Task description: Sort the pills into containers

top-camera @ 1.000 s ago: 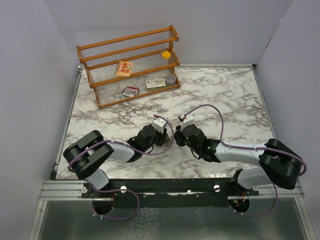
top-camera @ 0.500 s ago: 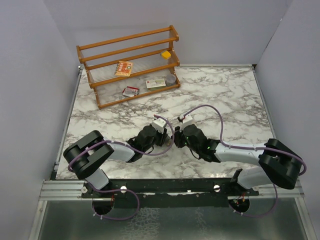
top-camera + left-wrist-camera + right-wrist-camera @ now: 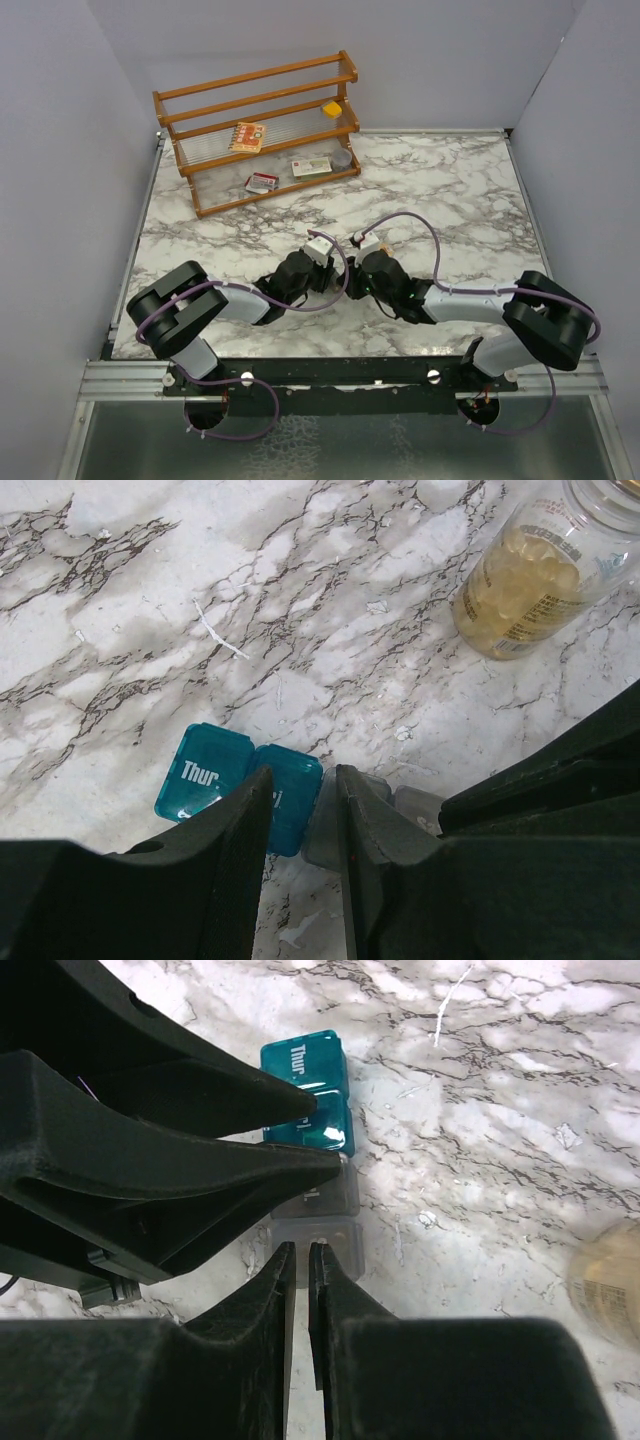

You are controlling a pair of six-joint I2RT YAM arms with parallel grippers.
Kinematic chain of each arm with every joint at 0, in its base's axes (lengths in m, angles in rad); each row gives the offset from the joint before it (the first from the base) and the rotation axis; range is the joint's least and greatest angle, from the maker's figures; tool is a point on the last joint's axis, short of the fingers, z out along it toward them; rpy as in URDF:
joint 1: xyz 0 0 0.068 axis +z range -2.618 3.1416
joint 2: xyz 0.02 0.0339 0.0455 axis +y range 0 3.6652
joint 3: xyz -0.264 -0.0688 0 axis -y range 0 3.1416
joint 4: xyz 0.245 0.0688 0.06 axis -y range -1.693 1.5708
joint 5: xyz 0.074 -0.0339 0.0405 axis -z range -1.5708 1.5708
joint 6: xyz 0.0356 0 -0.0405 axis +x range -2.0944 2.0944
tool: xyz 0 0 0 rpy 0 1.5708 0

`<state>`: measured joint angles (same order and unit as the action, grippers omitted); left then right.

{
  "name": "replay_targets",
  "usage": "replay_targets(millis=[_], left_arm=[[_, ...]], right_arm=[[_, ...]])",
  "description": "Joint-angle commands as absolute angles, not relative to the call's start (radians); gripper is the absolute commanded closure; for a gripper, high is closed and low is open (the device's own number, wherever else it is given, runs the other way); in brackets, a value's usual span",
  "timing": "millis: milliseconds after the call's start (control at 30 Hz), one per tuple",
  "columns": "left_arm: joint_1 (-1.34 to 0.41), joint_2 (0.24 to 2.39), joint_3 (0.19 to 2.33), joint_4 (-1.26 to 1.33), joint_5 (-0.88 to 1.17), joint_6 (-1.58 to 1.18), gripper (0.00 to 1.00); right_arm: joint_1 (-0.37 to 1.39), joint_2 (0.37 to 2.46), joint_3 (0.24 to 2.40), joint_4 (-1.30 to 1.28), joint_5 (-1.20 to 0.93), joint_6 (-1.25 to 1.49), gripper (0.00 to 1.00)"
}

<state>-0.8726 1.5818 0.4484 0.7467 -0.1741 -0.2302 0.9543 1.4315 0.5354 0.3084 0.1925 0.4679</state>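
Locate the wooden rack (image 3: 258,130) at the far left corner of the marble table (image 3: 450,190), well apart from the work. Find the containers (image 3: 210,780) in the near half of the table, between both arms: a short strip of four joined square cells lying flat on the marble. Read left to right in the left wrist view: teal-blue cell printed "Thur." in white, second teal-blue cell, then two grey translucent cells. Note the left gripper (image 3: 303,778) part open over the joint between the second teal cell and the first grey cell, one finger on each side. Note the right gripper (image 3: 302,1248) at the end grey cell, fingers almost together with only a thin slit; grip on that cell's edge: cannot tell. See the clear bottle (image 3: 545,555) of pale yellow capsules (image 3: 497,595) farther right, apart from the strip.
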Motion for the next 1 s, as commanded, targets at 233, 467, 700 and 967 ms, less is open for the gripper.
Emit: replay_targets(millis=[233,467,700,967], left_arm=[[-0.878,1.592,0.438,0.657,-0.196,-0.245,0.67],[-0.877,1.591,0.439,0.657,-0.199,-0.248,0.67],[-0.878,1.577,0.428,0.657,-0.202,-0.255,0.67],[-0.878,1.562,0.425,0.656,-0.211,-0.250,0.67]], right_arm=[[0.953,1.491,0.527,0.369,0.133,0.495,0.92],[0.952,1.537,0.517,0.368,0.133,0.526,0.96],[0.952,1.569,0.527,0.305,0.169,0.568,0.99],[0.953,1.541,0.496,0.250,0.206,0.603,0.99]])
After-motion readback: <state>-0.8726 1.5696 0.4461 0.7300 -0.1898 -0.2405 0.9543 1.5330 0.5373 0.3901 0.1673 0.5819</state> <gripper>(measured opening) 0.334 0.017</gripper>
